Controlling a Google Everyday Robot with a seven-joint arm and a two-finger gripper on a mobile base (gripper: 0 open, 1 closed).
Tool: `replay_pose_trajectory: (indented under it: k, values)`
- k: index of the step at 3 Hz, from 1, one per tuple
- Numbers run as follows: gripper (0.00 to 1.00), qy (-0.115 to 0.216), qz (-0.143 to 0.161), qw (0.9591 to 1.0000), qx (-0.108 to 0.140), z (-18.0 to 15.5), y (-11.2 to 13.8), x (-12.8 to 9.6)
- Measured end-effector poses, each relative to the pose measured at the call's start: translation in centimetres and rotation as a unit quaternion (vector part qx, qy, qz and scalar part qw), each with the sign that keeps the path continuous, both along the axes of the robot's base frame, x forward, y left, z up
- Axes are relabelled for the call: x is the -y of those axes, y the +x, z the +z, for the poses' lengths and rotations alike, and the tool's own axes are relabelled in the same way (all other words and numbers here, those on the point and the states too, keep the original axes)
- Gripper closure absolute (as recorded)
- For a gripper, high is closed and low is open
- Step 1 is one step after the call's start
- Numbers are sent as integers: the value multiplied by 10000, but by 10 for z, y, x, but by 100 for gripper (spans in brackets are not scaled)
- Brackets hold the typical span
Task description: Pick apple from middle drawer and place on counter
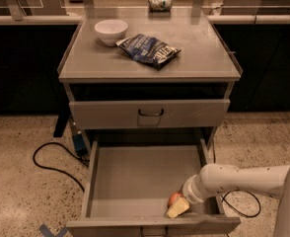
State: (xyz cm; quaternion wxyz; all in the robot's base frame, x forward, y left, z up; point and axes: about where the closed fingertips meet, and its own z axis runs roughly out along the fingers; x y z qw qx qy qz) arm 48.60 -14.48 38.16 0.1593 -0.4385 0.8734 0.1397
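Observation:
The apple (173, 198) is small and red and lies on the floor of the open middle drawer (130, 181), at its front right corner. My gripper (177, 207) reaches in from the right over the drawer's side wall and is right at the apple, with a cream block covering the apple's lower front. The white arm (238, 179) stretches off to the right. The grey counter (204, 58) is the cabinet top above the drawers.
A white bowl (111, 31) and a blue chip bag (149, 50) lie on the counter. A can (160, 3) lies on its side at the counter's back edge. The top drawer (150, 113) is shut. A black cable (51, 157) loops on the floor at left.

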Motion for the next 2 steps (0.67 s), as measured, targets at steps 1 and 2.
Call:
replay_pose_trajectory:
  k: [1,2]
  values:
    - [42,0,0,10000,0,0,0,0]
    - [65,0,0,10000,0,0,0,0]
